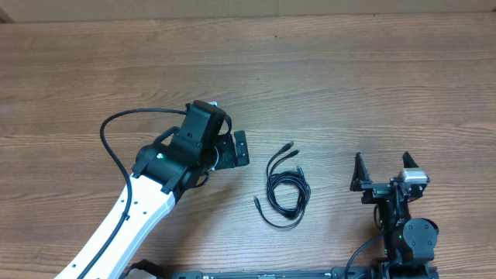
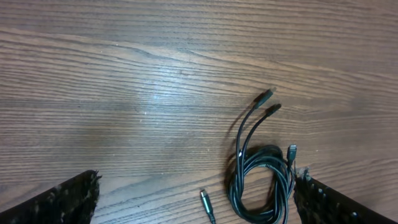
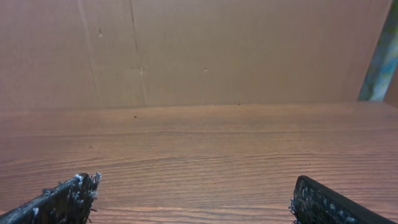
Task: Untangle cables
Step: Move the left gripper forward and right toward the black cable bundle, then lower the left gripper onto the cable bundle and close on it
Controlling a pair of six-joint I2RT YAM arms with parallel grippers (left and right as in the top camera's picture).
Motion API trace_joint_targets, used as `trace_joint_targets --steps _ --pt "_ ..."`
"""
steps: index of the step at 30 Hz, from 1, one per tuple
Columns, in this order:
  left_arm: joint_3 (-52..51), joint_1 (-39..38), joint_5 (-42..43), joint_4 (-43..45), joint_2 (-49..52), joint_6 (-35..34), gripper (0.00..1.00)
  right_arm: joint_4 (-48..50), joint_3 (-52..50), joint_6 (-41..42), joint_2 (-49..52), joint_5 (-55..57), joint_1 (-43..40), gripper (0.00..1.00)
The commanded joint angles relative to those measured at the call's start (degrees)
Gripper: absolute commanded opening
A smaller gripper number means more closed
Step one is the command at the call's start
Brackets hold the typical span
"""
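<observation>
1. Left arm. In the overhead view I see the white-shelled left arm (image 1: 132,217) reaching from the lower left corner across the brown wood-grain table (image 1: 349,70). A thick black supply cord (image 1: 108,136) loops beside it. The left gripper (image 1: 232,136) is black, points towards the table centre and holds nothing. In the left wrist view its jaws stand wide apart: one black textured finger (image 2: 68,199) sits at the lower left edge of the frame and the other (image 2: 336,202) at the lower right edge, with the cable coil and a loose plug between them, nearer the right one.

2. Task item. The thin black cables (image 1: 287,194) lie on the table as one loose coil, between the two grippers and nearer the left one. No gripper touches the coil in the overhead view. Two plug ends (image 1: 292,149) extend side by side from the top of the coil, and a third plug end (image 1: 256,203) lies at its lower left. In the left wrist view a further plug (image 2: 292,151) lies just beside the tip of the finger at the frame's right; I cannot tell whether they touch.

3. Right arm. The black right gripper (image 1: 383,170) sits at the lower right, well apart from the coil. Its jaws are fully spread and empty. The right wrist view shows only table and a plain brown cardboard wall (image 3: 217,50).
</observation>
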Motion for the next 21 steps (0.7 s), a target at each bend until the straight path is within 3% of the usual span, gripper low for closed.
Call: trace_joint_targets --steps 1,7,21 --pt "1.3 -0.4 -0.4 0.7 0.2 -1.2 1.0 0.1 -0.6 -0.3 -0.4 -0.3 0.2 1.0" --pt "1.3 -0.4 -0.7 2.5 0.2 -1.4 1.0 0.1 -0.6 -0.3 -0.4 -0.3 0.2 1.0" --pt "1.3 -6.5 1.4 5.0 7.9 -1.4 0.87 0.1 -0.6 -0.3 -0.4 -0.3 0.2 1.0"
